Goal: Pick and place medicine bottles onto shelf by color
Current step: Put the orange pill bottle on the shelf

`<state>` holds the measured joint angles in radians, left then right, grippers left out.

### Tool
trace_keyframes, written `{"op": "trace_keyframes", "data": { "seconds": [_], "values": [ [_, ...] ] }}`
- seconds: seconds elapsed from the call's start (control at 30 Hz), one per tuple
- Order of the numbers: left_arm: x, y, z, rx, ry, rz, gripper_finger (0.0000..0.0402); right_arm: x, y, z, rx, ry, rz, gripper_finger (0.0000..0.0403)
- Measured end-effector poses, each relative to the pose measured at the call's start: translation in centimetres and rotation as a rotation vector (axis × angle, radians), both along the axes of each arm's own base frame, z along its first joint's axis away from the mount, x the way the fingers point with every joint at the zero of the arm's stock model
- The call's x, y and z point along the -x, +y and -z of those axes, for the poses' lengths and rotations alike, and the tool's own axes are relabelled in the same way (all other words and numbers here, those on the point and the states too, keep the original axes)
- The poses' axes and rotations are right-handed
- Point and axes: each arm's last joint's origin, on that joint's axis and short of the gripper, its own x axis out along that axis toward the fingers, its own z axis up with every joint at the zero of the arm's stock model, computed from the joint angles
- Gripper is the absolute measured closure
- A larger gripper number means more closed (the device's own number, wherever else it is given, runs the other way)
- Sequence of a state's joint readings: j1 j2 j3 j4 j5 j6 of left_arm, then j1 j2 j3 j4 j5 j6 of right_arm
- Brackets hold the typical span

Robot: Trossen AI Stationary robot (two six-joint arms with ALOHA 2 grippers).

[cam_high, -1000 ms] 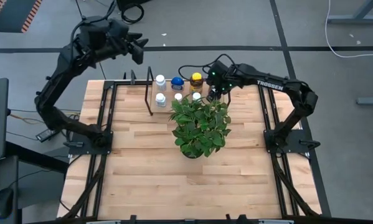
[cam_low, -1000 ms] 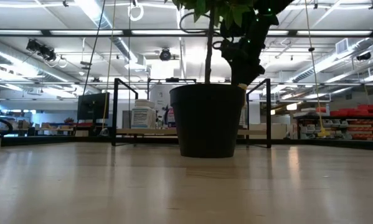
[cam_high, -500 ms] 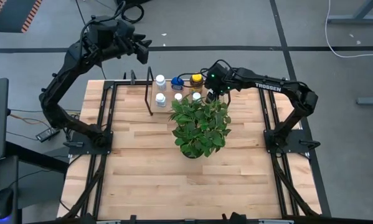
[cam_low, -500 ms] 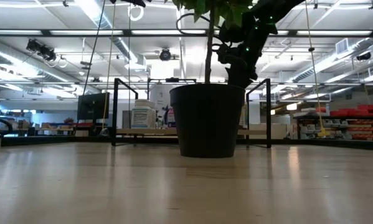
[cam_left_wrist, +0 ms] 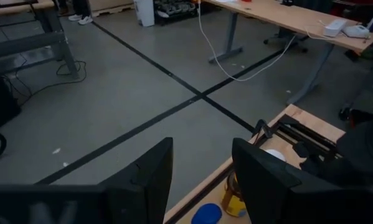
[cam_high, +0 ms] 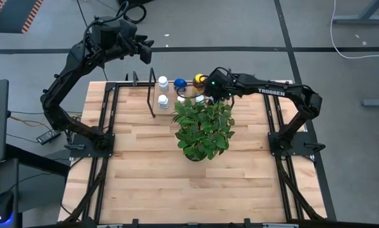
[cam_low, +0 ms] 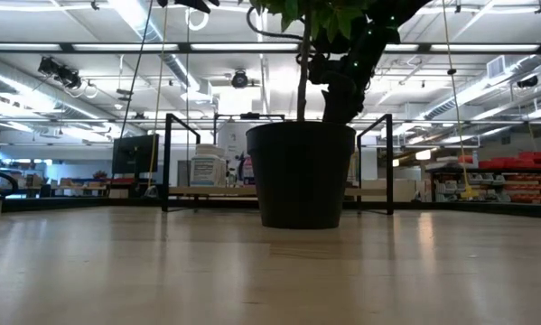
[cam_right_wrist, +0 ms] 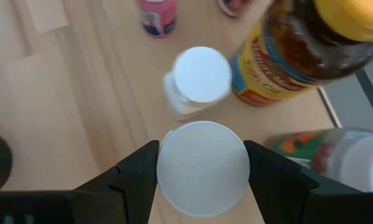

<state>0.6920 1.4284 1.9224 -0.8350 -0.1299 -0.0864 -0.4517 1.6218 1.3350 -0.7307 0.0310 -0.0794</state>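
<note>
Right gripper [cam_right_wrist: 202, 171] clamps round white-capped bottle [cam_right_wrist: 202, 167]; amber bottle [cam_right_wrist: 298, 53] beside.

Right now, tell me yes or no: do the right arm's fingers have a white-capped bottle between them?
Yes: in the right wrist view a round white bottle cap fills the gap between the right gripper's two dark fingers.

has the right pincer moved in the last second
Yes. In the high view the right pincer has shifted slightly left and down, still just right of the amber bottle.
</note>
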Motion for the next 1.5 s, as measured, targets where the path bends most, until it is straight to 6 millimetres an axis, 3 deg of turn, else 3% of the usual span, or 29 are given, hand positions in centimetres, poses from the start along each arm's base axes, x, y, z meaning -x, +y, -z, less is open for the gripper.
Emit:
{"op": "trace_keyframes", "data": {
  "seconds": [0.2, 0.53, 1.5],
  "values": [
    [0.0, 0.0, 0.0, 0.000, 0.000, 0.000, 0.0230, 0.2, 0.1, 0.3, 0.009, 0.029, 0.010, 0.0171],
    [-0.3, -0.3, 0.0, -0.001, 0.001, 0.016, 0.0230, 1.0, 0.2, 3.0, -0.025, 0.069, 0.060, 0.0171],
    [-0.5, -0.8, 0.1, -0.006, 0.023, 0.042, 0.0230, 1.0, -0.2, 3.1, 0.009, 0.063, 0.110, 0.0169]
  ]
}}
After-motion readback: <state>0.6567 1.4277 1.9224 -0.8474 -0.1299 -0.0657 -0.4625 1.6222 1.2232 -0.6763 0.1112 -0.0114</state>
